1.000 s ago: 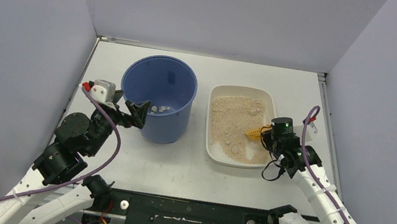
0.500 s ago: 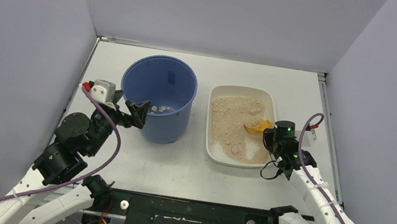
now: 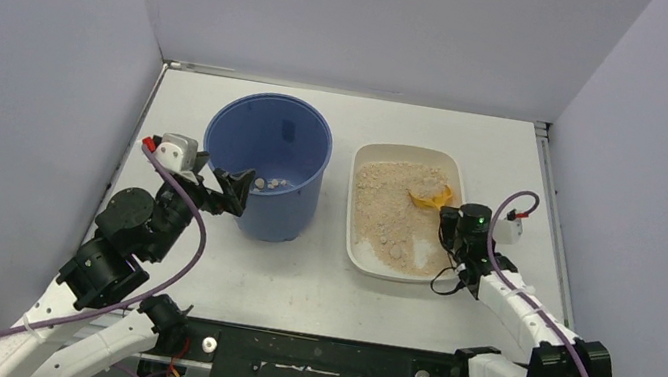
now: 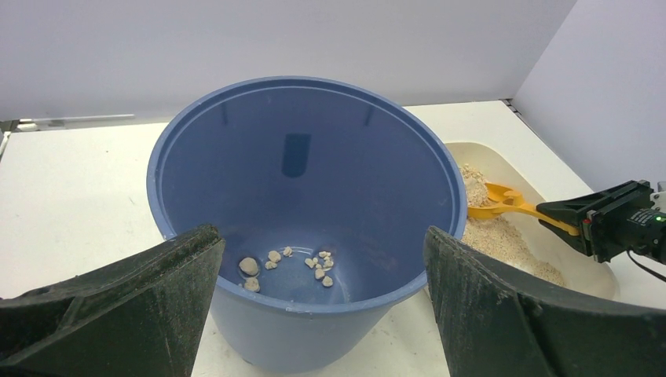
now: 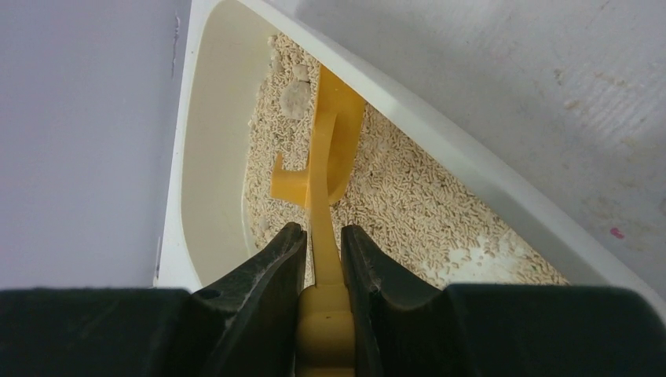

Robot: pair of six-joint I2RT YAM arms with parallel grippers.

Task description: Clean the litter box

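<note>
The cream-white litter box [image 3: 412,150] sits right of centre with tan granules in it; its rim [image 5: 440,133] crosses the right wrist view. My right gripper [image 3: 449,223] [image 5: 323,232] is shut on the handle of the orange scoop [image 3: 433,198] [image 5: 334,118]. The scoop's head lies on the granules near the tray's far right corner, beside a pale clump [image 5: 294,96]. My left gripper [image 3: 230,192] [image 4: 323,234] stands open at the near left side of the blue bucket [image 3: 269,138] [image 4: 298,157], its fingers wide apart.
Several small pale clumps [image 4: 287,263] lie on the bucket's bottom. A bare white patch of tray floor [image 3: 421,253] shows at the litter box's near end. Grey walls close in the table on the left, back and right.
My right gripper has carried the scoop from the tray's middle right toward its far right corner, and the right arm has swung leftward. The left arm and bucket have not moved.
</note>
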